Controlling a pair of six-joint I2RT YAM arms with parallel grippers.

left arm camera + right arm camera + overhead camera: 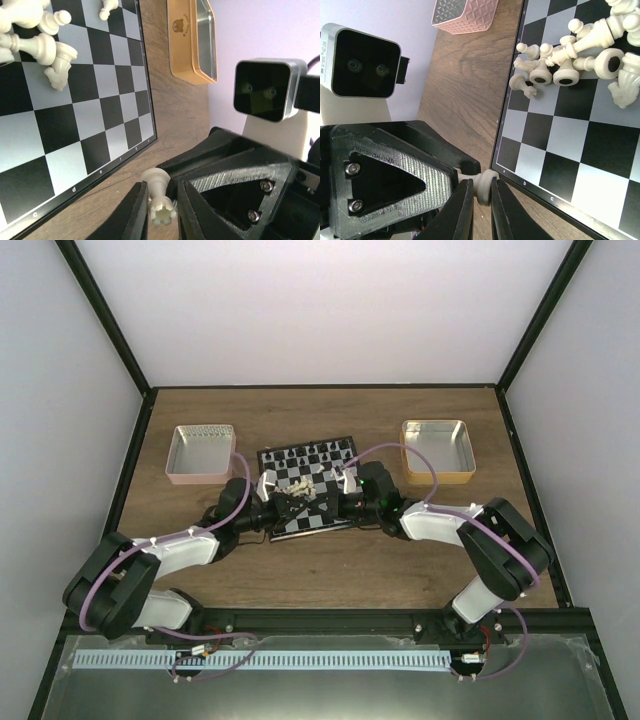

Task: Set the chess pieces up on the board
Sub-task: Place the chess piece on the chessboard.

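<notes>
L fingers [131,212], R fingers [458,210]: pinched in.

One small square chessboard of black and white chequers [325,466] lay on one brown wooden worktop [330,570]. Two square metal trays stood on that worktop: one pink [203,453] and one yellow-gold [436,450]. Two black-and-white robot arms reached in, one left arm [180,550] and one right arm [440,525], which made two pairs of black fingers. The left fingers [137,210] gripped one cream-white rook [160,197]. The right fingers [462,205] gripped one small cream-white piece [484,186]. One loose heap of cream-white chess pieces [570,60] showed at least eight figures in the right wrist view, though the exact number could not be told. Two rows of tiny black chess figures [310,451] were too small to count.
</notes>
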